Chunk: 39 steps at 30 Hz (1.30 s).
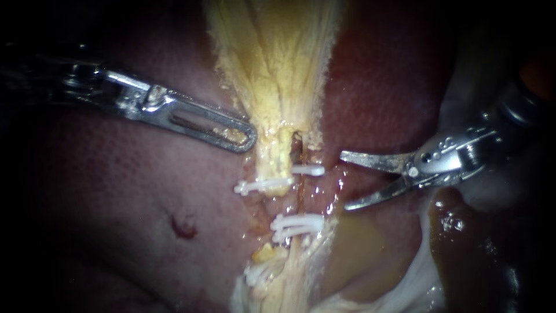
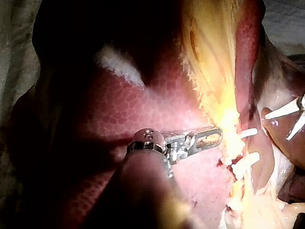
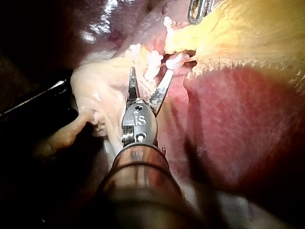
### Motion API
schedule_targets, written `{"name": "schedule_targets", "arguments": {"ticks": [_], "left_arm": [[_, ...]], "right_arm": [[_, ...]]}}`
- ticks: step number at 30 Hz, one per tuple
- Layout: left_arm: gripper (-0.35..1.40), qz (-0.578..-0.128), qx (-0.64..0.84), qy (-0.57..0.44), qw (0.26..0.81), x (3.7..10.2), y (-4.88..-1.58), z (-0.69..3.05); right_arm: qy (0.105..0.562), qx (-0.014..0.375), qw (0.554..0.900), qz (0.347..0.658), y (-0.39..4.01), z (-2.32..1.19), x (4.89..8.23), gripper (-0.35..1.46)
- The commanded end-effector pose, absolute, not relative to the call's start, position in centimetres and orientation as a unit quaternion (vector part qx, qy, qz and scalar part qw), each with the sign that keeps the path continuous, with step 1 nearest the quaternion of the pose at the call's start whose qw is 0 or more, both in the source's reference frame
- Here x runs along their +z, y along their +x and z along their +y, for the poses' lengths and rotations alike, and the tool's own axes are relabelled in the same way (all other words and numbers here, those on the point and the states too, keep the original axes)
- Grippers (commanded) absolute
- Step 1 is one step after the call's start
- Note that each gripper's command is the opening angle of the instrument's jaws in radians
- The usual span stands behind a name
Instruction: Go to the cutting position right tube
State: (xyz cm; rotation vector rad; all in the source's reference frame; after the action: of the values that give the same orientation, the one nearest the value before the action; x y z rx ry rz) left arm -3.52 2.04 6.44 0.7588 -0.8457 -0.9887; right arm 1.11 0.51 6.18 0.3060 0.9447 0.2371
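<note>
Check the right instrument (image 1: 345, 181) first, with its blades spread wide, nothing between them, and the tips held just short of the clipped tubes.

Locate the right tube (image 1: 301, 194) directly ahead of the open blades: thin, reddish-brown and wet, running across the line of approach. Identify the free span by the white upper clip (image 1: 308, 170), ahead of the upper blade, and the paired lower clips (image 1: 296, 225), ahead of and slightly outside the lower blade. Treat that span as short and narrow.

Beware of blade contact with either clip. Expect it from an approach offset toward one end of the span, with a dislodged clip as the likely result.

Beware of overreach. Just beyond the right tube, note the thicker yellow left tube (image 1: 274, 162), touching it or very nearly so, and bearing a clip (image 1: 259, 186) of its own. Expect it to fall within the bite if the blades are advanced too far.

Avoid dragging a blade across the glistening liver (image 1: 382, 87) beside the instrument.

Note the left instrument (image 1: 247, 138) on the far side of the tubes, with jaws pressed together and no tissue visibly held, its tip just beside the yellow tissue (image 1: 272, 58) where that narrows toward the tubes. Do not count on it for tension. Expect a slack tube to slip off the blades rather than seat between them.
</note>
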Motion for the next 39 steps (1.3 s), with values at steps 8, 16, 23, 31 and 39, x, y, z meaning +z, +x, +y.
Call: {"name": "schedule_targets", "arguments": {"ticks": [8, 16, 23, 31, 39], "left_arm": [[-0.35, -0.385, -0.454, 0.338, 0.729, 6.19, -3.11, 2.15], [-0.35, -0.387, -0.469, 0.325, 0.724, 5.96, -2.73, 2.33], [-0.35, -0.387, -0.470, 0.324, 0.724, 5.97, -2.76, 2.32], [-0.35, -0.387, -0.470, 0.324, 0.724, 5.98, -2.76, 2.32], [-0.35, -0.387, -0.470, 0.324, 0.724, 5.98, -2.76, 2.32]], "right_arm": [[0.150, 0.112, 0.872, 0.453, 1.11, 0.51, 6.18, 1.45], [0.160, 0.106, 0.869, 0.456, 1.15, 0.49, 6.19, 1.45], [0.198, 0.078, 0.861, 0.462, 1.23, 0.36, 6.29, 1.45], [0.234, 0.085, 0.869, 0.429, 1.41, 0.13, 6.64, 1.45], [0.265, 0.100, 0.865, 0.415, 1.44, 0.11, 6.99, 1.43]]}}
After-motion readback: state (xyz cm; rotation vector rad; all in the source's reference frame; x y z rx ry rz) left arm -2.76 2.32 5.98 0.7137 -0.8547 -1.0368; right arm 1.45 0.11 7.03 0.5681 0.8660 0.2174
